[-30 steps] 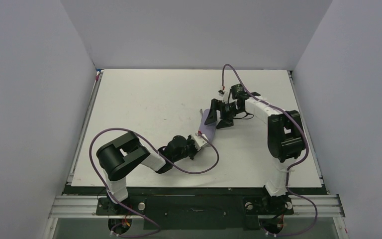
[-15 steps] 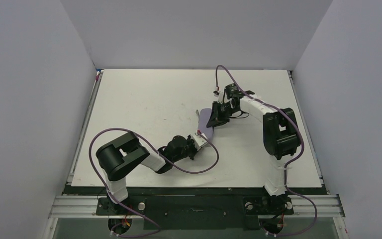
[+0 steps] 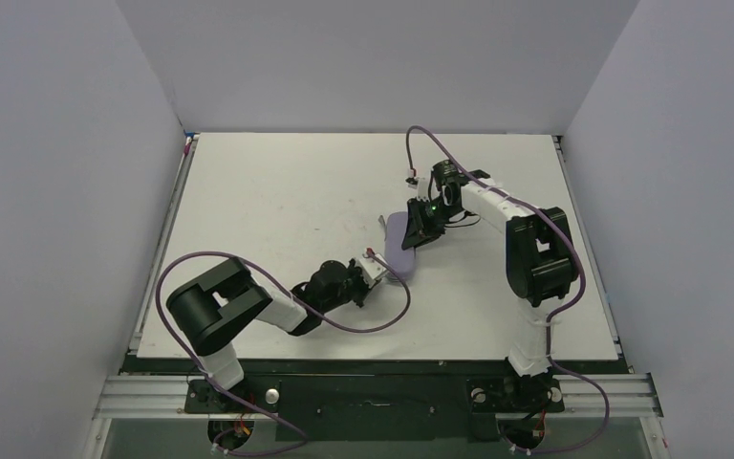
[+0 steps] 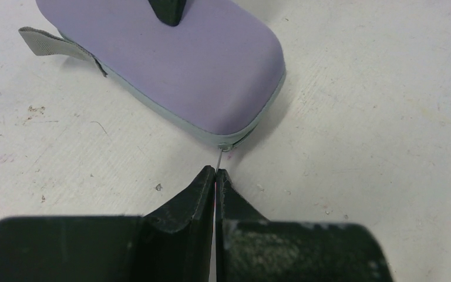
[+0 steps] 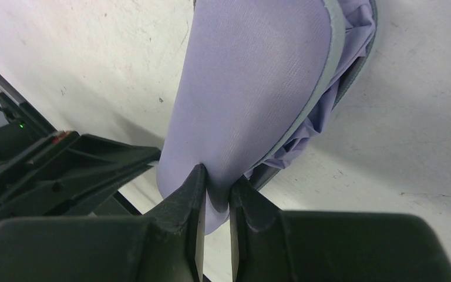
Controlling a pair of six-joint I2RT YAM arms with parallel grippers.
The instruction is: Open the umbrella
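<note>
A lavender zip case (image 3: 398,241) with grey trim lies mid-table, a grey loop (image 4: 44,42) at its far end. My left gripper (image 4: 216,171) is shut on the thin metal zipper pull (image 4: 219,157) at the case's near corner. My right gripper (image 5: 216,187) is shut on the case's lavender cover (image 5: 252,88) and pinches a fold of it; one of its fingertips (image 4: 167,9) shows above the case. The cover's edge gapes, and crumpled lavender fabric of the umbrella (image 5: 311,132) shows inside. Shaft and handle are hidden.
The white table (image 3: 277,191) is walled in by grey panels on the left, back and right. Purple cables loop off both arms, one hanging over the table (image 3: 382,320) near the left wrist. The left gripper (image 5: 64,170) sits close beside the case in the right wrist view.
My right gripper closed on the case's cover. The left arm drew back left and nearer, still pinching the zipper pull, and the case shifted slightly with it.
</note>
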